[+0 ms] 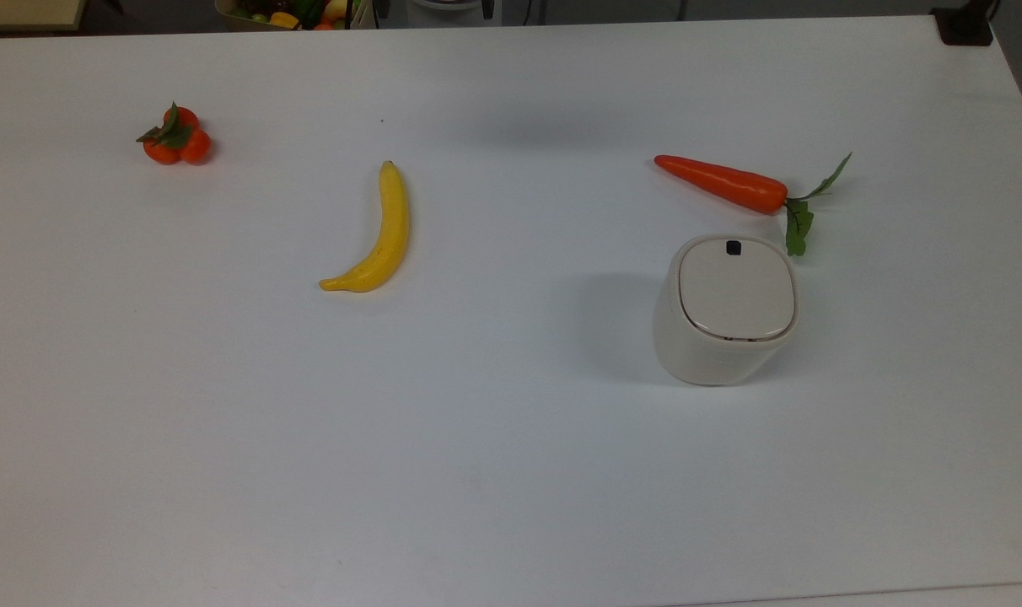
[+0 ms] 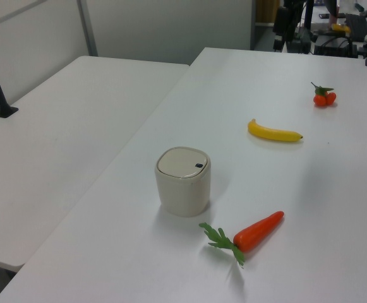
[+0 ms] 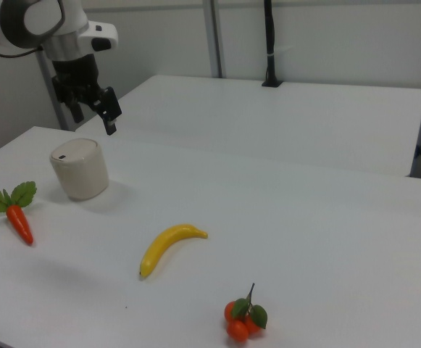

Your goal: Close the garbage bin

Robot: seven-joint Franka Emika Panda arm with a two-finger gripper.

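1. A small cream-white plastic garbage bin [image 1: 724,310] stands on the white table [image 1: 511,472], lid flat down, just beside an orange carrot [image 1: 722,183].
2. The black two-finger gripper [image 3: 93,110] hangs above the table; its jaws stand apart, holding nothing.

No readable text, label, brand, number or sign on anything in these views.
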